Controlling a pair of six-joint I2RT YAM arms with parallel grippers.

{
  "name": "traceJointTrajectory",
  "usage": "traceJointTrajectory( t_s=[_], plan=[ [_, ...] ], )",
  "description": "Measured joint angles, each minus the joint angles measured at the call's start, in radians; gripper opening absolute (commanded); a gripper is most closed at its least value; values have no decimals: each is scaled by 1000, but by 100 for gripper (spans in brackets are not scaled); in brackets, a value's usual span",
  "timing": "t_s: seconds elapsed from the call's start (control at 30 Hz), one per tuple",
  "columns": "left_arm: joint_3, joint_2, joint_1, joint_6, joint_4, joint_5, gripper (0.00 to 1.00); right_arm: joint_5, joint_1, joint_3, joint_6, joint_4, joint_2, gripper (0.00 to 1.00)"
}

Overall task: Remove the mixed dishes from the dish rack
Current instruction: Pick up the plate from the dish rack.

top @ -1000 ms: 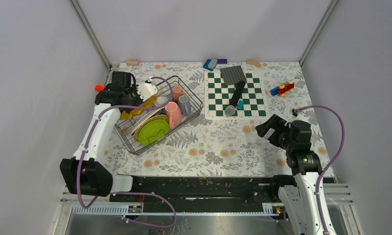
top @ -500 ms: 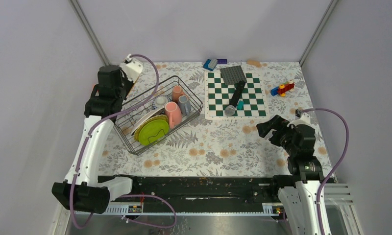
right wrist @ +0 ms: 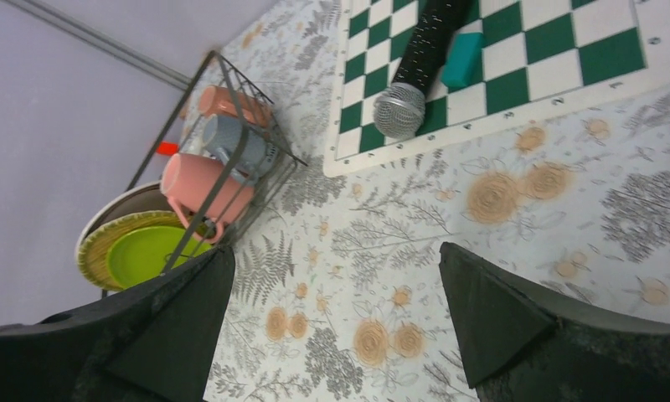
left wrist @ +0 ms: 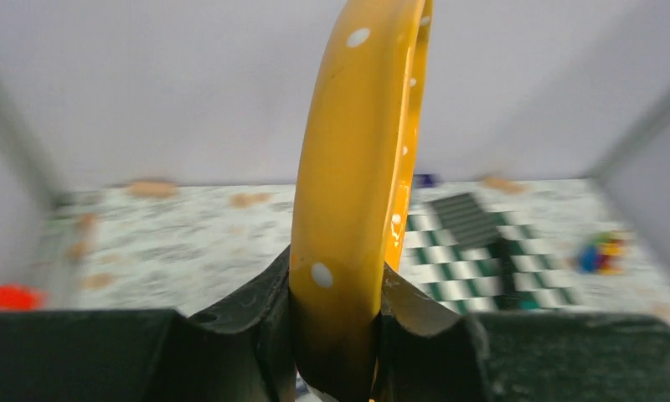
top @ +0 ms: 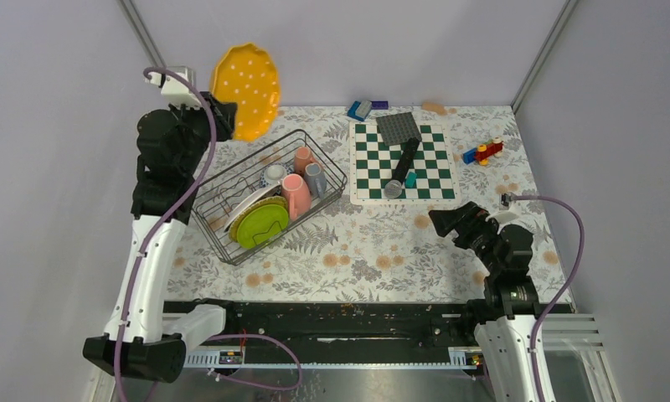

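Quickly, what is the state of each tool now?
Left tool: closed on the yellow-orange plate.
Right tool: open, holding nothing.

Yellow-orange plate (top: 246, 90) w/ white dots

A black microphone (top: 404, 163) is lying on a green and white checkered board (top: 436, 167) on the flowery desk (top: 357, 251), with a small teal block (top: 410, 178) just beside it. A grey bumpy plate (top: 398, 127) is sitting on the board's far edge. Blue blocks (top: 360, 109) and a red, blue and yellow toy (top: 482, 152) are lying near the board.
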Motion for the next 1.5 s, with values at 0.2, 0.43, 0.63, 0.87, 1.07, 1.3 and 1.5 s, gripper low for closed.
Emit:
traceJointTrajectory(
  t_s=[0.2, 0.43, 0.63, 0.87, 1.07, 1.3, 1.5],
  plan=[
    [-278, -43, -19, -389, 410, 354, 0, -119, 0, -134, 97, 263, 21, 100],
    [-529, 48, -233, -581, 550, 508, 0, -256, 0, -201, 192, 541, 95, 100],
    [-604, 102, -407, -584, 547, 541, 0, -322, 0, -268, 283, 758, 185, 99],
    [-674, 169, -471, -595, 606, 547, 0, -372, 4, -281, 354, 892, 305, 97],
    [-676, 257, -520, -605, 631, 554, 0, -388, 64, -281, 369, 943, 409, 91],
    [-676, 318, -534, -637, 687, 592, 0, -385, 122, -281, 356, 942, 509, 75],
    [-676, 318, -547, -637, 715, 595, 0, -387, 169, -280, 361, 981, 577, 45]
  ],
)
